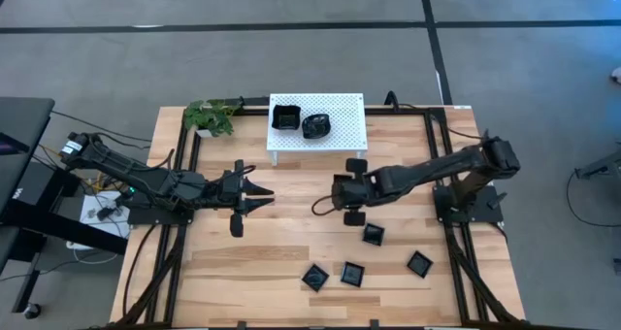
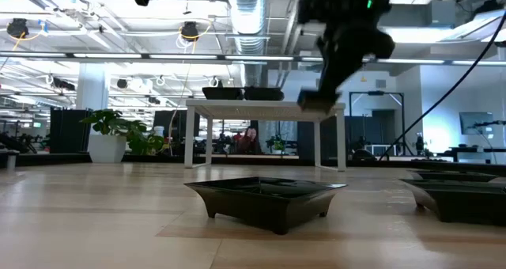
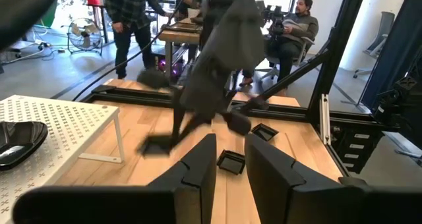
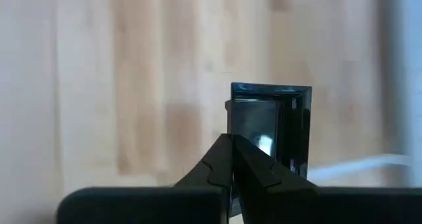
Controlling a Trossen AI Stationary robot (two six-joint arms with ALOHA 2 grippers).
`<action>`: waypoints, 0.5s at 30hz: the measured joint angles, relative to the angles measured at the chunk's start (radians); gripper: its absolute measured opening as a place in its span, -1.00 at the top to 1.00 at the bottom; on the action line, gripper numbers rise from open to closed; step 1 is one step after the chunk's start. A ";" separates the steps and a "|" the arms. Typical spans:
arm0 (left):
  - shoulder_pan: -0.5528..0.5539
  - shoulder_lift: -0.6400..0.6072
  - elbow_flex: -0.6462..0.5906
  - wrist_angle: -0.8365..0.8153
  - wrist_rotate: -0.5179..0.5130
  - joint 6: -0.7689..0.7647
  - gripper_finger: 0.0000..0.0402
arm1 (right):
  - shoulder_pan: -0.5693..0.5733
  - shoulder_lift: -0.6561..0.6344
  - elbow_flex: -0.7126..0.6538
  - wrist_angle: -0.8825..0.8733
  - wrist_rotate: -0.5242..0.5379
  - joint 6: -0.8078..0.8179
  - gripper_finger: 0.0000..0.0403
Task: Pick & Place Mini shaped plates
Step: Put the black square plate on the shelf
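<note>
Right tool [image 4: 232, 159] is clamped on one rim of a square mini plate [image 4: 270, 128], lifted mid-counter; the thin edge grip could let it swing loose. Left tool [image 1: 260, 201] waits apart, left side

The pale wooden worktop [image 1: 243, 272] carries a white perforated rack [image 1: 340, 121], a potted plant [image 1: 212, 116] at its far left corner and four black square mini plates [image 1: 351, 274] near its front.
</note>
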 joint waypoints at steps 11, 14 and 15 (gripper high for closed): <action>0.000 0.000 0.000 0.000 0.000 0.000 0.59 | -0.100 -0.016 0.146 -0.172 0.239 -0.322 0.99; 0.000 0.000 0.000 0.000 0.000 0.000 0.59 | -0.196 -0.018 0.146 -0.163 0.207 -0.360 0.99; 0.000 0.000 0.000 0.000 0.000 0.000 0.59 | -0.224 -0.018 0.146 -0.152 0.193 -0.373 0.99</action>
